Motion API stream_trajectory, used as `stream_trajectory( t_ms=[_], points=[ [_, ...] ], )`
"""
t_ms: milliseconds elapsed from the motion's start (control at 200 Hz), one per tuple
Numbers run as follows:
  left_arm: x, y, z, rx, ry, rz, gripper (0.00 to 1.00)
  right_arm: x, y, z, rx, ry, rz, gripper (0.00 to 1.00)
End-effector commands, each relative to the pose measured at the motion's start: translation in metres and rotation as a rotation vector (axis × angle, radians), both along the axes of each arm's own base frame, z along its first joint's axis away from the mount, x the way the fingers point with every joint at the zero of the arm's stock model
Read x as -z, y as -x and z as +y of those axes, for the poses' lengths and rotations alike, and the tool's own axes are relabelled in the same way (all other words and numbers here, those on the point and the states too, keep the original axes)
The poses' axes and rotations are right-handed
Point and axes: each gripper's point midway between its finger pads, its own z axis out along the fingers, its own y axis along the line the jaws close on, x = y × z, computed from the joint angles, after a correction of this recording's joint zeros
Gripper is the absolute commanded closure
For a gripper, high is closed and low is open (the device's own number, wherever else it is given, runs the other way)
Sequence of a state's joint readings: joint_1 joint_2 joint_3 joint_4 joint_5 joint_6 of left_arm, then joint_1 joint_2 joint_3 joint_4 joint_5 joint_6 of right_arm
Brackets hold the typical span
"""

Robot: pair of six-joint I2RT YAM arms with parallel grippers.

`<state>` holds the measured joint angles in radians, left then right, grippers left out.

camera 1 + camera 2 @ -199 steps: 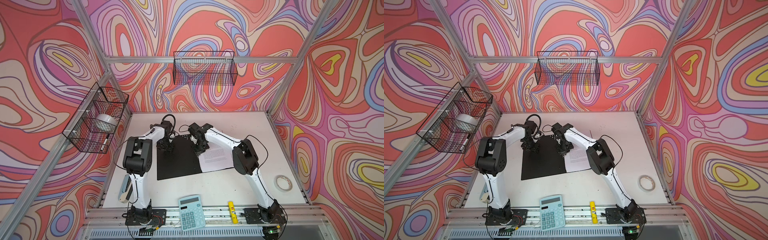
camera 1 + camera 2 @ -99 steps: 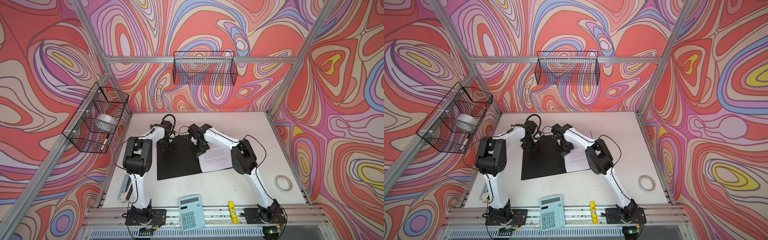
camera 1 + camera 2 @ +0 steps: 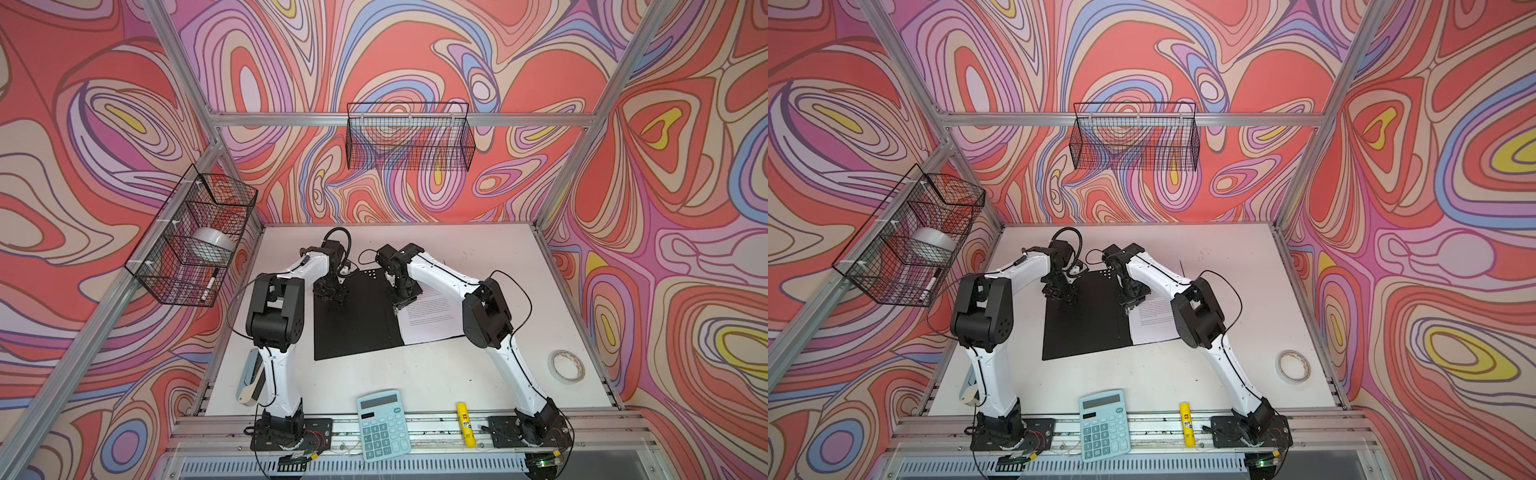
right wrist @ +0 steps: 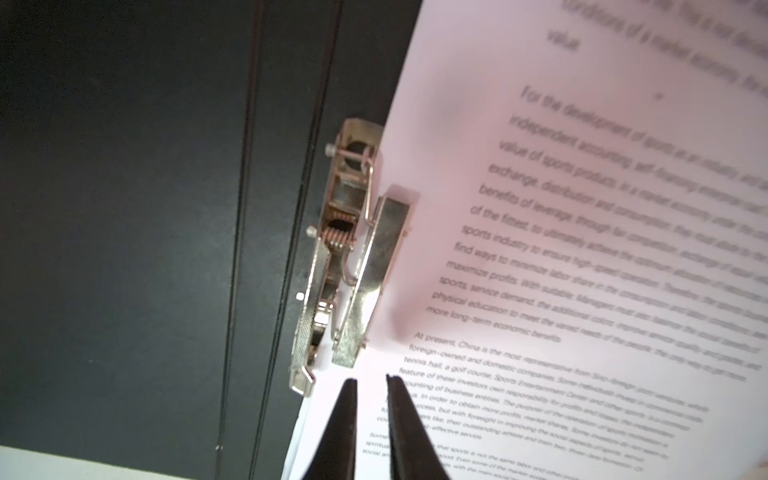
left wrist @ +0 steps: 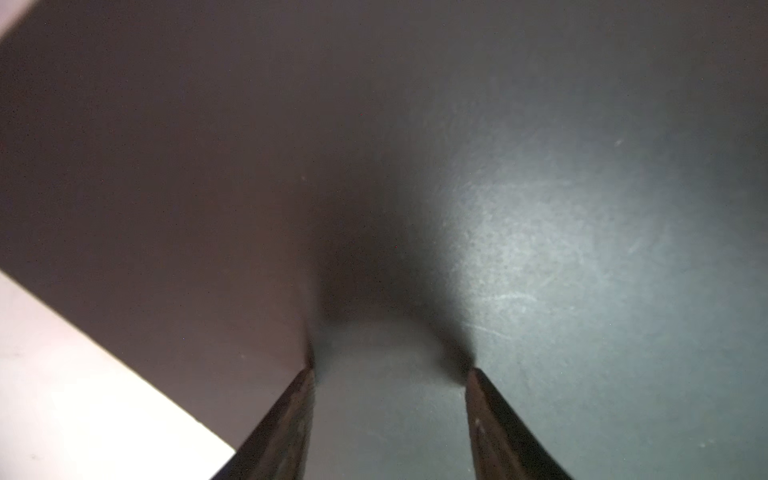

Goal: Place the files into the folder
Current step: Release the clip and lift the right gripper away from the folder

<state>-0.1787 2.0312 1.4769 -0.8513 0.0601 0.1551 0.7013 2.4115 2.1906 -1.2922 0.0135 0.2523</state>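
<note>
On the white table (image 3: 374, 374) the folder (image 3: 353, 328) lies open, black inside up, the files (image 3: 432, 320) on its right half under the metal clip (image 4: 365, 266); left gripper (image 5: 390, 370) spread on the black cover, right gripper (image 4: 371, 379) slightly parted, empty, over the files.

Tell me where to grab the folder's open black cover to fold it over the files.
Probably the cover's free long edge, coming in low from the left: the folder lies open and flat on the table, hinged beside the files, so only that edge can be got under.
</note>
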Motion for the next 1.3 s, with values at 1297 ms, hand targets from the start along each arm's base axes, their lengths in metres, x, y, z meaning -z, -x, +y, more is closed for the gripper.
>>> stream_trajectory(
  t_ms=[1297],
  points=[
    [0.002, 0.045, 0.039, -0.404, 0.187, 0.176, 0.07, -0.030, -0.056, -0.202, 0.607, -0.450, -0.129, 0.60]
  ],
)
